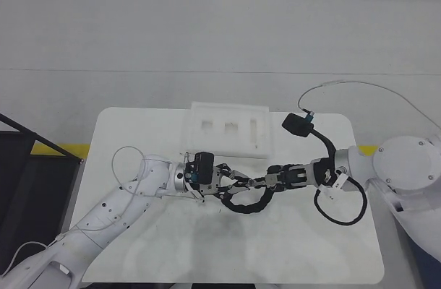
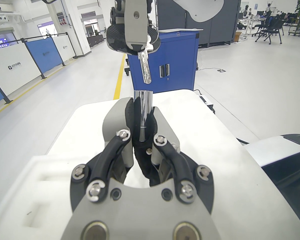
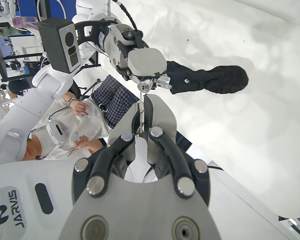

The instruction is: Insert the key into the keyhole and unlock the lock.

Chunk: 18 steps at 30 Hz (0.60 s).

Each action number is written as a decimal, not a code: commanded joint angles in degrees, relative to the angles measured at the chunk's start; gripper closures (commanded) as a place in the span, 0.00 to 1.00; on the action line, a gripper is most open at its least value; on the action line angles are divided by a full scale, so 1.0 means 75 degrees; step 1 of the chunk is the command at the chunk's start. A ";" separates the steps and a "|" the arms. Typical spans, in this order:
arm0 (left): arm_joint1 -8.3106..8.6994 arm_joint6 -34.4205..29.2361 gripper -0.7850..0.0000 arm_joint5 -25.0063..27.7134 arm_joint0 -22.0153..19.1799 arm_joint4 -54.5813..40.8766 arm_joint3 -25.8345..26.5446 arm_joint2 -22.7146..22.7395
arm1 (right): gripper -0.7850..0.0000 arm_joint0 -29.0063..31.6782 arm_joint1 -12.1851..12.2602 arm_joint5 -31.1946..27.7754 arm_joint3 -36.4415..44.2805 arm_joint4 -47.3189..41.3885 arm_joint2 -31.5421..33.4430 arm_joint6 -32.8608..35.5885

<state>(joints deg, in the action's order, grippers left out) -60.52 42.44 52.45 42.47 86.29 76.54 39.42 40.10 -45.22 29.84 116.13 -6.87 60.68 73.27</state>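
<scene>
Above the middle of the desk [image 1: 329, 238], my left claw [image 2: 140, 108] is squeezed shut on the shiny end of the lock [image 3: 150, 84]. The lock's black loop curls out beside my two claws. My right claw [image 3: 141, 108] is pinched tight on the key [image 2: 145, 68]. The tip of the key points right at the keyhole. It is just beside it, with a little gap between them. A white foam tray [image 1: 199, 141] sits at the far side of the desk.

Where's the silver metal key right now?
Left wrist view: the right gripper holds the key above the table, tip just short of the left gripper's chrome lock cylinder.
</scene>
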 commanded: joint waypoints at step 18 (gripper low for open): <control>-0.0073 -0.0200 1.00 0.0268 0.0061 0.0079 -0.0011 0.0156 | 1.00 -0.0262 -0.0022 0.0161 -0.0007 0.0371 -0.0415 -0.0043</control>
<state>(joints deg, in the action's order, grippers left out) -61.06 41.00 54.40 42.90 86.87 76.43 40.52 38.20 -45.38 31.02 116.10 -4.13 57.65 72.93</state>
